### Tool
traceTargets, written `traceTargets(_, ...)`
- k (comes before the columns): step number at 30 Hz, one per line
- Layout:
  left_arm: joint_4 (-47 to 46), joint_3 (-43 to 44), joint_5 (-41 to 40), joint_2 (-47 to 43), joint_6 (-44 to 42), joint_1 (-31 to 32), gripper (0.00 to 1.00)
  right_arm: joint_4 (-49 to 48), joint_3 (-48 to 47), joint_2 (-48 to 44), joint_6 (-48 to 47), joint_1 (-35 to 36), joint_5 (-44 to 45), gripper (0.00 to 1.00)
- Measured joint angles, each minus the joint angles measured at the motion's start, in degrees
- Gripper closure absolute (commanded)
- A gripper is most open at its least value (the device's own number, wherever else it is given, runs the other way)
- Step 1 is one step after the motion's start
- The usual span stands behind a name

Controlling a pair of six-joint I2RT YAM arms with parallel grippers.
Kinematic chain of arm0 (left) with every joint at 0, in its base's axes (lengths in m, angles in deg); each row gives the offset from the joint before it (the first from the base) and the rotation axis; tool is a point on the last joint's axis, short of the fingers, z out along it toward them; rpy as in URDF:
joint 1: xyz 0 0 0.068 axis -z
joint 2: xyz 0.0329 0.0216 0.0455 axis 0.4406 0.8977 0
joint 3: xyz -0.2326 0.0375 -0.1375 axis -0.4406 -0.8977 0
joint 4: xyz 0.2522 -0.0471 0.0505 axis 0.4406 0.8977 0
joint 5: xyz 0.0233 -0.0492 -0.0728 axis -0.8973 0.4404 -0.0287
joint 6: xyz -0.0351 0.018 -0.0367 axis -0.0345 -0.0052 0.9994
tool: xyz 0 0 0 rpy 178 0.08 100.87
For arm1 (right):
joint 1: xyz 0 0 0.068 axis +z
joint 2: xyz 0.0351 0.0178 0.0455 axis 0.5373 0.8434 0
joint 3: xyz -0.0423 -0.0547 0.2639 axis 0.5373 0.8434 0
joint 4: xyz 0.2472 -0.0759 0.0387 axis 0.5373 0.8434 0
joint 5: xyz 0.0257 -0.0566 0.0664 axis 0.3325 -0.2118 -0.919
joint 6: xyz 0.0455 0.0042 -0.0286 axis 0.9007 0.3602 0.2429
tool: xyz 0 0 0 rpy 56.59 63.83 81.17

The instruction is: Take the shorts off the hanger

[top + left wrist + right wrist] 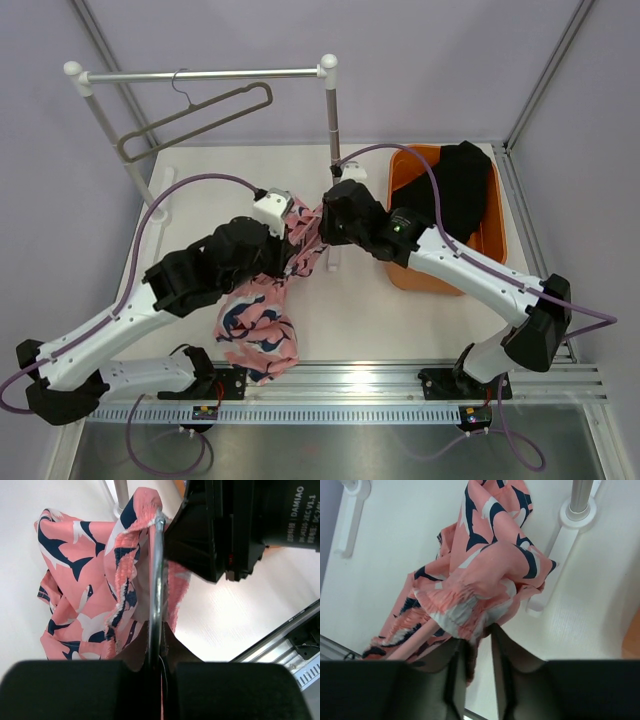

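The pink shorts (260, 325) with a navy and white shark print hang bunched between both grippers, their lower part lying on the white table. My left gripper (297, 228) is shut on the hanger's metal hook (157, 575), which runs up between its fingers (157, 630) into the waistband (125, 555). My right gripper (325, 225) is at the elastic waistband (465, 605), its jaws narrowly apart (479, 635) with a fold of fabric between them. A pink hanger bar (415, 645) shows under the fabric. The shorts (490, 555) hang on it.
An empty grey hanger (200, 118) hangs on the rack's rail (220, 74). The rack's right post (330, 120) stands just behind the grippers, its foot (560, 545) on the table. An orange bin (425, 275) with a black garment (460, 190) stands right.
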Motion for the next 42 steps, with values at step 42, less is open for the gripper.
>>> traceTargets(42, -21.5, -11.5, -12.5, -12.5, -3.9, 1.8, 1.0, 2.9, 2.1, -1.2, 0.0, 12.4, 2.4, 1.0)
